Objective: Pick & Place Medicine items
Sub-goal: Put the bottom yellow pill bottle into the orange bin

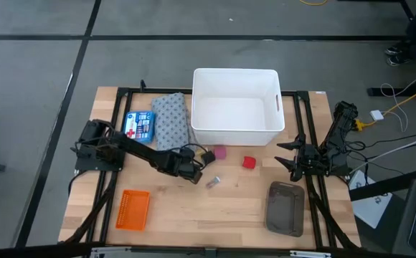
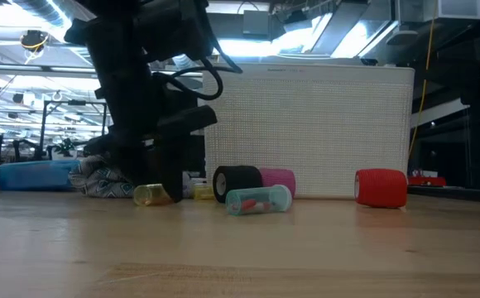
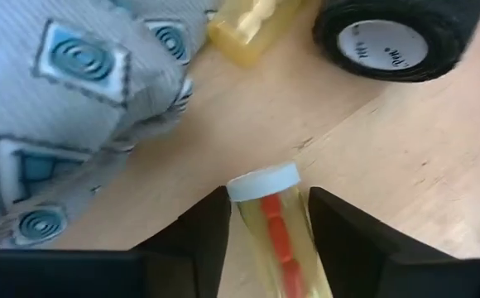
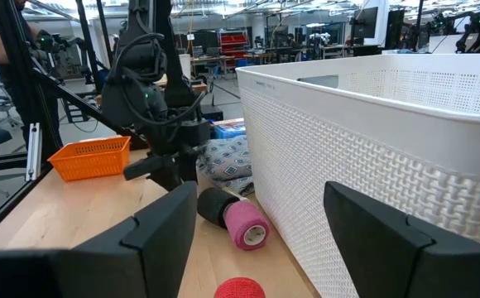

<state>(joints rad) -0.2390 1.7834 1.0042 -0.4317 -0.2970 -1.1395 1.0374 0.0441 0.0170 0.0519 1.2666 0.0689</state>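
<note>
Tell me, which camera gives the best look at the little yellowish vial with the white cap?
The left wrist view: the vial lies between the left gripper's fingers, its white cap and red contents plain. The low view shows a yellowish piece beside the arm, perhaps that vial. In the high view the gripper hides it; the right wrist view does not show it.

A black roll [image 1: 209,155] is seen just beyond the left fingers, with a pink roll [image 1: 221,152] touching it. A red roll [image 1: 248,163] lies between the two pairs of fingers. A white basket [image 1: 235,132] stands beyond these, a grey patterned cloth [image 1: 169,120] beside it. An orange tray [image 1: 133,209] and a dark tray [image 1: 285,208] rest on the wooden surface [image 1: 208,215].
</note>
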